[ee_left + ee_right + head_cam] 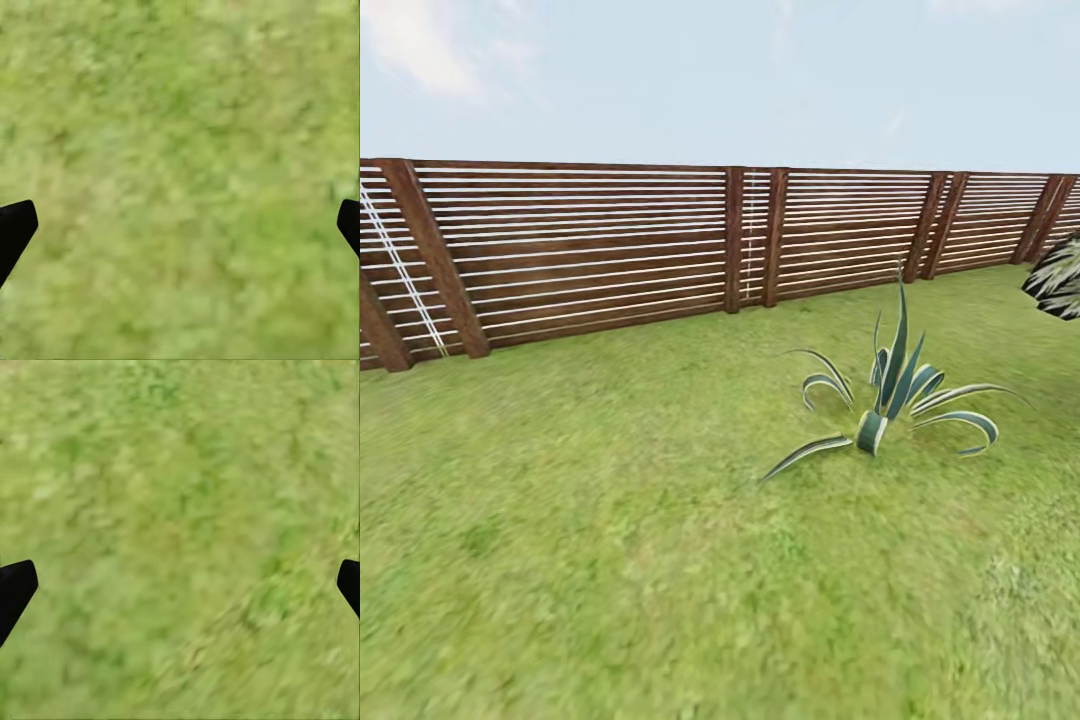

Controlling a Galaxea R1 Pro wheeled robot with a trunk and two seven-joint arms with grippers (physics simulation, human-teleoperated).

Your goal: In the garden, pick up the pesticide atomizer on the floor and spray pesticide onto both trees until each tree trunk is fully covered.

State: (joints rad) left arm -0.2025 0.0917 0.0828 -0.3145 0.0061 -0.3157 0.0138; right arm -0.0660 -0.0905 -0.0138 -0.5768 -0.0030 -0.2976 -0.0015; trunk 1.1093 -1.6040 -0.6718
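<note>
I am in the garden: a green grass lawn (610, 520) stretches ahead to a brown horizontal-slat wooden fence (600, 250). The atomizer and the two thick-trunked trees are out of view. My left gripper (180, 225) points down at bare grass, its two black fingertips (15, 225) far apart at the picture's sides, open and empty. My right gripper (180, 585) stands the same way over grass, its fingertips (15, 589) wide apart with nothing between them.
A spiky plant with striped blue-green and white leaves (890, 405) grows from the lawn right of centre. The edge of another striped, dark-leaved plant (1060, 280) shows at the far right. The fence runs across the whole back.
</note>
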